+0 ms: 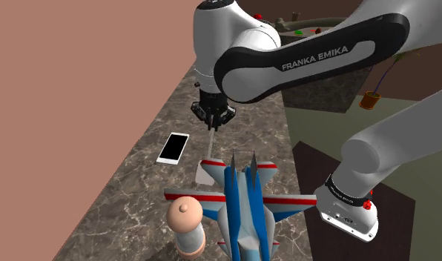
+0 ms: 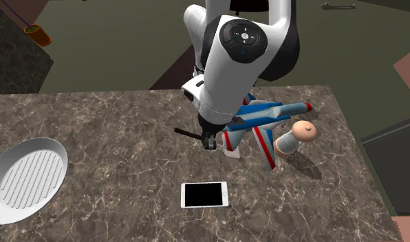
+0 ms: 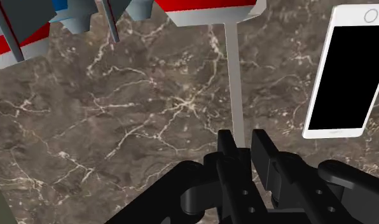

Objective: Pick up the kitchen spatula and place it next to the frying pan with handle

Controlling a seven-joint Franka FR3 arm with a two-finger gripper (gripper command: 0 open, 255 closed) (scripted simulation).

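Spatula (image 3: pixel 234 76) is clasped by its handle between narrowed fingers of the gripper (image 3: pixel 242 137); frying pan (image 2: pixel 28 179) is seen well apart, at the second exterior view's left.

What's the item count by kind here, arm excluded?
spatula: 1
frying pan: 1
phone: 1
toy jet: 1
grinder: 1
Total: 5
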